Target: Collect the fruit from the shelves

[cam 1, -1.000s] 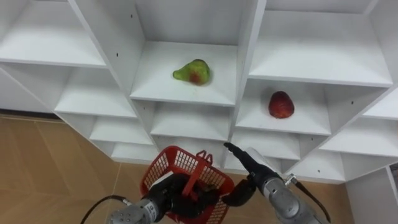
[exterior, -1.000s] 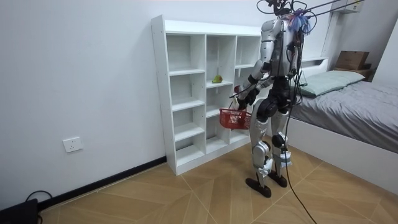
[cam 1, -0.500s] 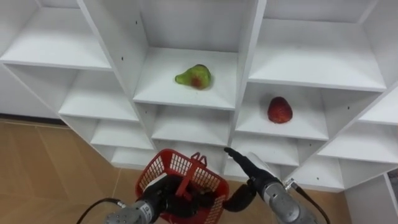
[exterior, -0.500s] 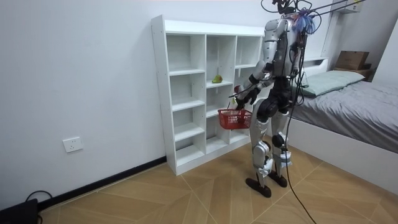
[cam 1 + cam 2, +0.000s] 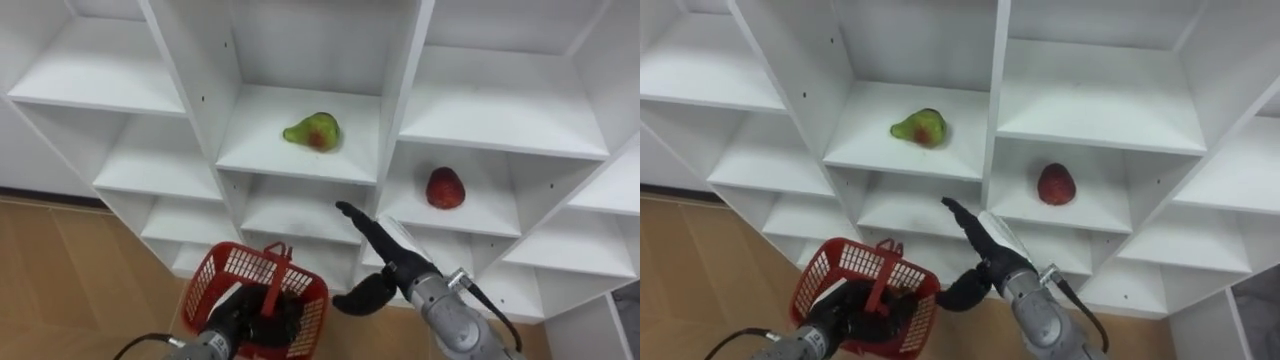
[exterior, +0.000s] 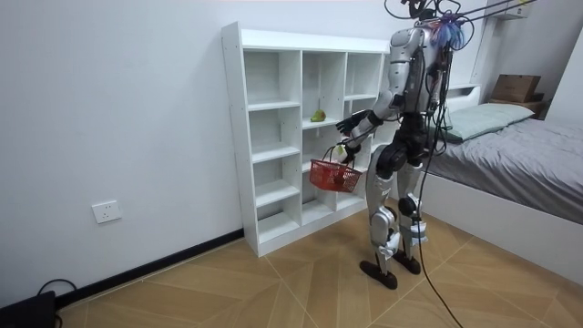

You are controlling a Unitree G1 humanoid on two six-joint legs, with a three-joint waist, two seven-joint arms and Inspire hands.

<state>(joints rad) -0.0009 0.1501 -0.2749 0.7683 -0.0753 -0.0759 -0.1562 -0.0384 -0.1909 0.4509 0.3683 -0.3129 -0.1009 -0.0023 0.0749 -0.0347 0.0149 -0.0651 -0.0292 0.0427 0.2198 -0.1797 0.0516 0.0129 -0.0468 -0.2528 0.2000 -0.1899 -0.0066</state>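
Note:
A green pear with a red blush (image 5: 312,131) lies on a middle shelf of the white closet (image 5: 400,110). A red fruit (image 5: 445,187) sits in the compartment to its right, one level lower. My right hand (image 5: 393,260) is open, its fingers stretched up and pointing at the pear's shelf from below, apart from both fruits. My left hand (image 5: 238,318) is shut on the handle of a red mesh basket (image 5: 222,272) held low at the left. In the room view I stand facing the closet (image 6: 273,137), the basket (image 6: 330,175) hanging in front of me.
Vertical dividers (image 5: 190,80) wall off each compartment. The other shelves hold nothing. Wooden floor (image 5: 70,270) lies below at the left. In the room view a bed (image 6: 510,137) stands close behind me, with a cardboard box (image 6: 515,87) beyond it.
My right hand has risen and reached left toward the pear's shelf. The basket has swung to the left and lower with my left hand. The fruits have not moved.

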